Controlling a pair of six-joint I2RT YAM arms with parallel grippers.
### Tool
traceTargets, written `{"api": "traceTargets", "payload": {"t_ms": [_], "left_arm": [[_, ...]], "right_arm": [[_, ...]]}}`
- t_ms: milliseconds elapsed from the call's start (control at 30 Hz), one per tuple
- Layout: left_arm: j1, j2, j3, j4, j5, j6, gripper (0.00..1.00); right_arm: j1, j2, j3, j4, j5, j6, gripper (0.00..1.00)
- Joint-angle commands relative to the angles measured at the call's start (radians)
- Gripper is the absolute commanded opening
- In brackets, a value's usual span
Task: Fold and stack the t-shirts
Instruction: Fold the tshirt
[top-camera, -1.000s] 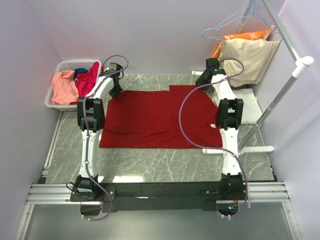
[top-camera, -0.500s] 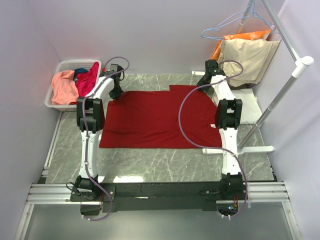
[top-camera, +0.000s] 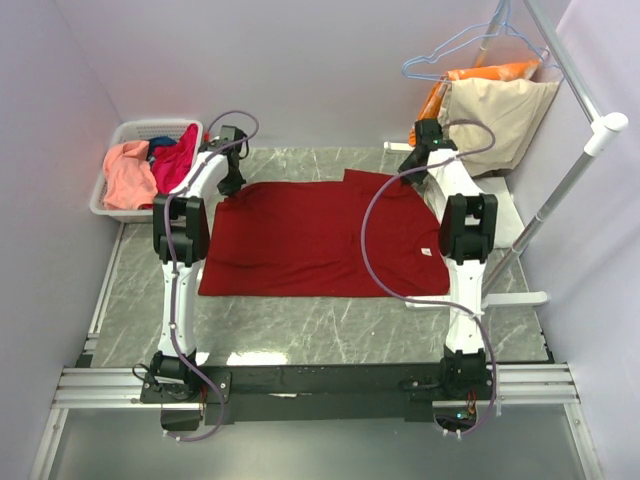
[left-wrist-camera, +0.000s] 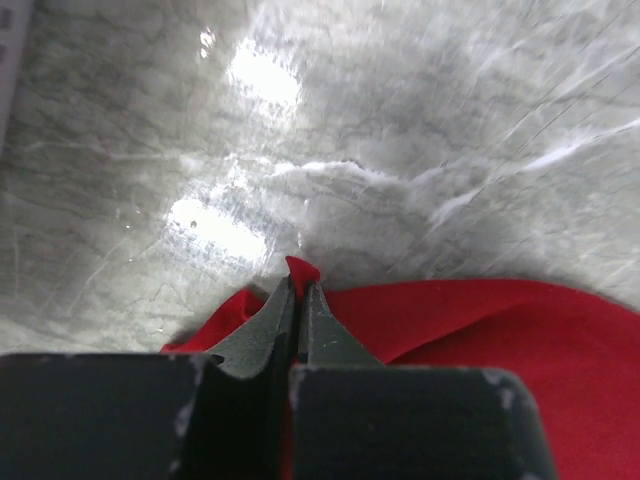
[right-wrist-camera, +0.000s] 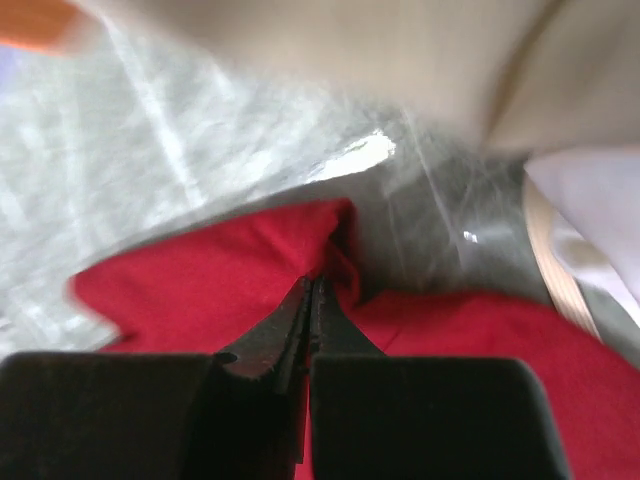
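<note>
Right gripper (right-wrist-camera: 312, 285) has just nipped shut on a far corner of the red t-shirt (top-camera: 310, 240), left gripper (left-wrist-camera: 297, 285) clamping the other.

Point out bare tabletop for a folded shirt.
Widest free patch: the marble strip between the red shirt and the near rail. A narrower strip runs between its far edge and the back wall. Crowded: the basket corner, and the right side with the white shirt and rack foot.

A white basket (top-camera: 140, 126) sits far left on the marble table (top-camera: 300, 325); a beige garment (top-camera: 495, 115) hangs right.
</note>
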Motion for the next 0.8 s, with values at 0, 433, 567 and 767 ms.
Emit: {"api": "traceTargets", "payload": {"t_ms": [0, 433, 567, 767], "left_arm": [[-0.004, -0.096, 0.046, 0.011, -0.044, -0.014, 0.01], [-0.014, -0.241, -0.075, 0.073, -0.105, -0.069, 0.01], [-0.026, -0.28, -0.102, 0.044, -0.137, -0.08, 0.01], [-0.047, -0.309, -0.138, -0.047, -0.179, -0.098, 0.01]], "right_arm": [[-0.014, -0.189, -0.048, 0.084, 0.045, -0.032, 0.0], [-0.014, -0.425, -0.343, 0.151, 0.045, -0.064, 0.0], [-0.014, -0.47, -0.426, 0.157, 0.041, -0.069, 0.0], [-0.014, -0.563, -0.564, 0.177, 0.038, -0.07, 0.0]]}}
